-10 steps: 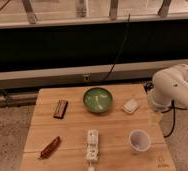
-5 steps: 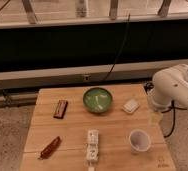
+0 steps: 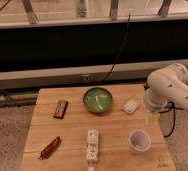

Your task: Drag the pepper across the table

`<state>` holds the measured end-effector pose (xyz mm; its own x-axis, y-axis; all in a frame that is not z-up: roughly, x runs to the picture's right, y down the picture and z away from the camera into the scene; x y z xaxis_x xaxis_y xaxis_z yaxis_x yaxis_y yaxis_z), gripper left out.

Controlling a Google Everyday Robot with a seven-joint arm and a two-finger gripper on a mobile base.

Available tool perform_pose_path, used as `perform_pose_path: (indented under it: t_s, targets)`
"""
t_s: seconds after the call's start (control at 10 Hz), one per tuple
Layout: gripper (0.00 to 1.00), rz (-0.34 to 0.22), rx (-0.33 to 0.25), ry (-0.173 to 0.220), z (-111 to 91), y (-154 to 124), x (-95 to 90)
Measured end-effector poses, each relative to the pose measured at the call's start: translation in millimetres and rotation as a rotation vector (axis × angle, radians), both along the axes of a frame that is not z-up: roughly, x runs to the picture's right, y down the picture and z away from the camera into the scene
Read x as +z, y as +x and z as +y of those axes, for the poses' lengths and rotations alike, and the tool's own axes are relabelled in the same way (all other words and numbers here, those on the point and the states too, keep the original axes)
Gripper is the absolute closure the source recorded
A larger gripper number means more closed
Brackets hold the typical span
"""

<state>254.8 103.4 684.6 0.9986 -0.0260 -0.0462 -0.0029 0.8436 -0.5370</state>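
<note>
The pepper (image 3: 50, 147), small, slender and reddish-brown, lies on the light wooden table (image 3: 112, 130) near its front left corner. My white arm (image 3: 169, 90) is folded at the table's right edge, far from the pepper. My gripper itself does not show; it is hidden behind the arm's links beside the right edge.
A dark brown bar (image 3: 60, 108) lies at the left back. A green bowl (image 3: 98, 99) stands at the middle back, with a white packet (image 3: 131, 105) to its right. A white strip (image 3: 92, 145) lies at the front middle and a white cup (image 3: 139, 140) at the front right.
</note>
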Motion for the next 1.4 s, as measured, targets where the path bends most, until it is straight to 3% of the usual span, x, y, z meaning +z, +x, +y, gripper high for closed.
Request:
perform_pose_path:
  t_s: [0.3, 0.5, 1.4]
  targets:
    - [0.20, -0.004, -0.062, -0.008, -1.3, -35.1, -0.8]
    - [0.20, -0.007, -0.096, -0.016, -0.2, -40.9, -1.6]
    - [0.20, -0.083, -0.341, -0.040, -1.3, -142.1, -1.4]
